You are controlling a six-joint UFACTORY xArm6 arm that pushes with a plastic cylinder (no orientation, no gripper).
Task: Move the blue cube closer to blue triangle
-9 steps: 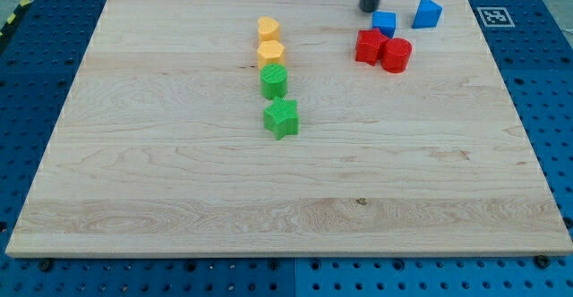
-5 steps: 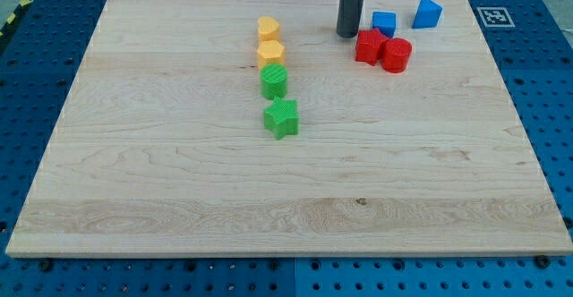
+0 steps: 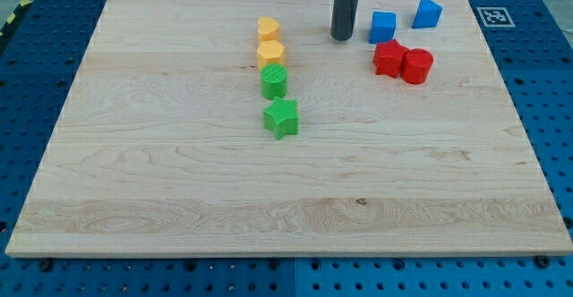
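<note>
The rod (image 3: pixel 346 2) runs out of the view's top edge, so only its lower length shows. The table (image 3: pixel 179 181) sits on a blue pegboard (image 3: pixel 555 109) that every edge cuts off. The printed marker (image 3: pixel 493 16) is too small to read. The two yellow blocks (image 3: pixel 269 29) (image 3: pixel 270 54) are a heart and a hexagon.

A pale wooden board surface (image 3: pixel 269 199) with visible grain lies on a blue perforated metal base (image 3: pixel 555 109), with a black-and-white square marker (image 3: pixel 491 16) at the view's top right and a yellow-black striped edge (image 3: pixel 11 20) at top left.
</note>
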